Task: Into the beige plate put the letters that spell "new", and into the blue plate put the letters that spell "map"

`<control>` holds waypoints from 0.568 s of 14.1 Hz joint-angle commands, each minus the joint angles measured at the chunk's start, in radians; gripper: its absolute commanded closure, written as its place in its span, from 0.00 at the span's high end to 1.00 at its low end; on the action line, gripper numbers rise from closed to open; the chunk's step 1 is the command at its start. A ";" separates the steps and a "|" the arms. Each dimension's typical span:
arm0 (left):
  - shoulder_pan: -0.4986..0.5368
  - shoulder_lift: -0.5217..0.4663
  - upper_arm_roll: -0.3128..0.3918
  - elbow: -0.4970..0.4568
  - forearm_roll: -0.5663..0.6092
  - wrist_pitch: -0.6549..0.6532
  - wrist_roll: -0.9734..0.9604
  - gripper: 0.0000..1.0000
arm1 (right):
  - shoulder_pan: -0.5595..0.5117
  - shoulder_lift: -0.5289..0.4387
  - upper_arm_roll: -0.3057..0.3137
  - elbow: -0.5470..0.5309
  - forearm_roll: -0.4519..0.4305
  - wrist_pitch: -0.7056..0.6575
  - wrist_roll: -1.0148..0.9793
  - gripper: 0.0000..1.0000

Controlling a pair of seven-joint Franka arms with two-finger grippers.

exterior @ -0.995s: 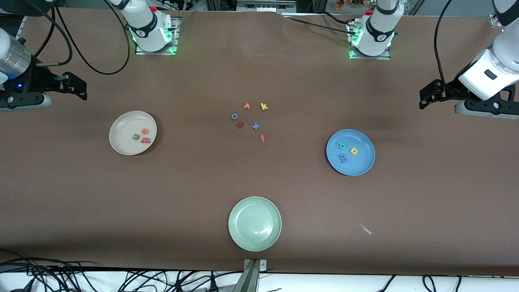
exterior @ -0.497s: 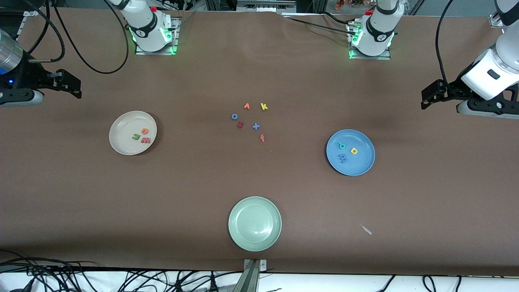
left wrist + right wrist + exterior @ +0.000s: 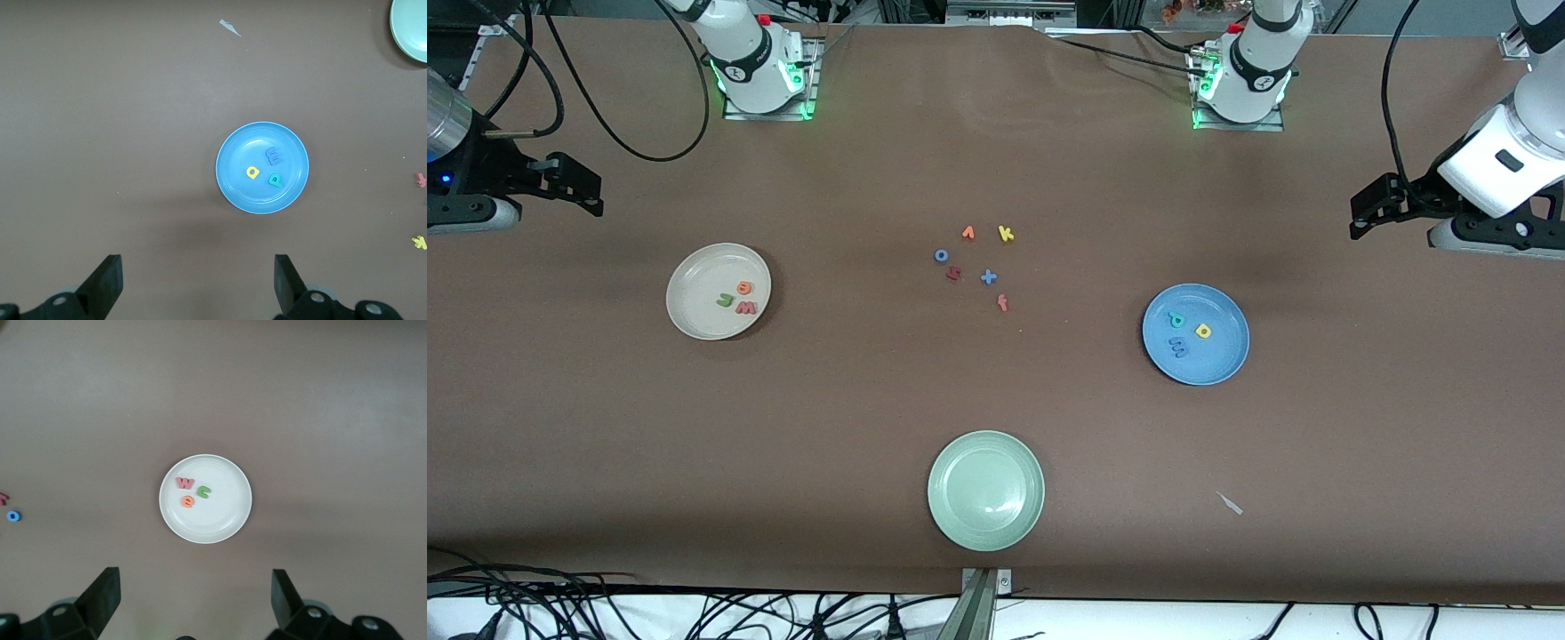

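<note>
**Ana:** Front view first: where did the task letters lie?

**Ben:** The round cream-beige shallow plate (image 3: 694, 307) sat toward the right arm's end of the table, and in it lay the small green foam n (image 3: 725, 300), the orange foam e (image 3: 744, 287) and the pinkish-red foam w (image 3: 746, 308), close together. The round mid-blue shallow plate (image 3: 1218, 360) sat toward the left arm's end, holding the teal foam p (image 3: 1176, 320), the yellow foam a (image 3: 1203, 332) and the blue foam m (image 3: 1179, 347).

**Ana:** And the grippers?

**Ben:** The right gripper (image 3: 587, 188) hung in the air above bare table at its own end, apart from the beige plate, jaws spread and holding nothing. Its wrist view looked down on that plate between both black fingers (image 3: 103, 590). The left gripper (image 3: 1369, 209) hung likewise at its end, jaws spread wide, nothing between them; its wrist view showed the blue plate between its fingers (image 3: 107, 280).

**Ana:** Anything else on the brown table (image 3: 996, 409)?

**Ben:** A loose cluster of foam pieces lay mid-table: an orange v (image 3: 967, 233), a yellow k (image 3: 1006, 234), a blue o (image 3: 941, 256) and a dark red f (image 3: 1003, 303) among them. A round pale green plate (image 3: 985, 491) sat nearer the front camera than that cluster.
</note>
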 commanded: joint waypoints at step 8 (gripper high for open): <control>-0.002 -0.004 0.000 0.015 0.007 -0.021 0.004 1.00 | -0.001 -0.006 -0.001 0.003 0.020 0.004 0.049 1.00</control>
